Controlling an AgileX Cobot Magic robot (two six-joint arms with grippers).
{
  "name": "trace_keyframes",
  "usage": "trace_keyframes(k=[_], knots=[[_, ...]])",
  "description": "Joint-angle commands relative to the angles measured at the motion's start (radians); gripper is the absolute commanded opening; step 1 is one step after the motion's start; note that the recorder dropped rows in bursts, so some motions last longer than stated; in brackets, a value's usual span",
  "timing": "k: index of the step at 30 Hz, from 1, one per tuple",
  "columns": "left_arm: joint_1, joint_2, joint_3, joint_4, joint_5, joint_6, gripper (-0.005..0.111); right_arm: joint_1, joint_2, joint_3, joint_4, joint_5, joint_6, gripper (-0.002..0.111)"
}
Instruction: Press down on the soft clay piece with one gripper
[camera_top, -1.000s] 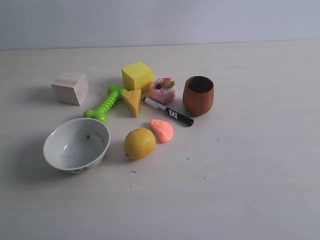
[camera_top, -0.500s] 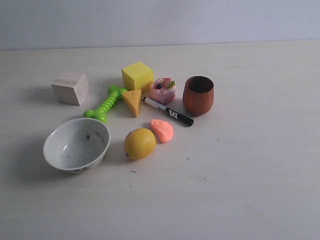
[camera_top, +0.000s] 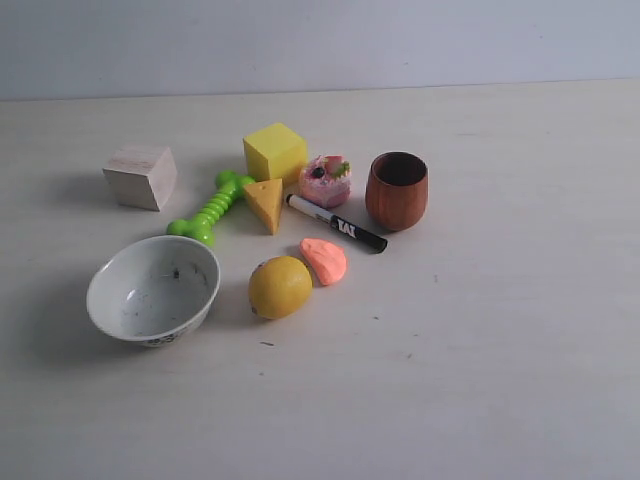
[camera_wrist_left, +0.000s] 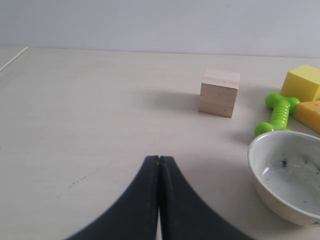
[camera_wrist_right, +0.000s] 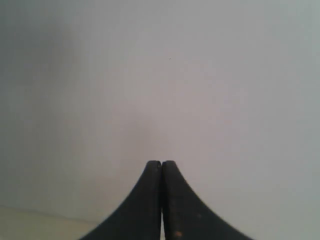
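The soft clay piece (camera_top: 325, 260), a flat salmon-pink half-round lump, lies on the table just right of the yellow lemon (camera_top: 280, 287) and below the black marker (camera_top: 337, 223). Neither arm shows in the exterior view. My left gripper (camera_wrist_left: 159, 159) is shut and empty, hovering over bare table left of the white bowl (camera_wrist_left: 285, 181); the clay is out of that view. My right gripper (camera_wrist_right: 161, 163) is shut and empty, facing a plain grey wall with no object in sight.
Around the clay stand a brown wooden cup (camera_top: 397, 190), a pink toy cupcake (camera_top: 325, 180), a yellow cube (camera_top: 274, 152), an orange wedge (camera_top: 266, 204), a green toy bone (camera_top: 210, 207), a wooden block (camera_top: 140, 176) and the white bowl (camera_top: 153, 290).
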Motion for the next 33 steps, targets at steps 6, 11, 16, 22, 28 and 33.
trace_keyframes(k=[6,11,16,22,28,33], knots=[[-0.005,-0.007,0.002,-0.002,-0.011,0.004,0.000,-0.004,0.382,-0.289,-0.243,-0.184,0.286,0.000],[-0.005,-0.007,0.002,-0.002,-0.011,0.004,0.000,-0.004,0.409,-0.238,-0.222,-0.111,0.308,0.000],[-0.005,-0.007,0.002,-0.002,-0.011,0.004,0.000,-0.004,0.418,-0.161,-0.188,-0.078,0.324,0.000],[-0.005,-0.007,0.002,-0.002,-0.011,0.004,0.000,-0.004,0.498,-0.136,-0.243,0.083,0.355,0.000],[-0.005,-0.007,0.002,-0.002,-0.011,0.004,0.000,-0.004,0.663,-0.134,-0.243,0.121,0.381,0.000],[-0.005,-0.007,0.002,-0.002,-0.011,0.004,0.000,-0.004,0.764,-0.134,-0.243,0.069,0.389,0.000]])
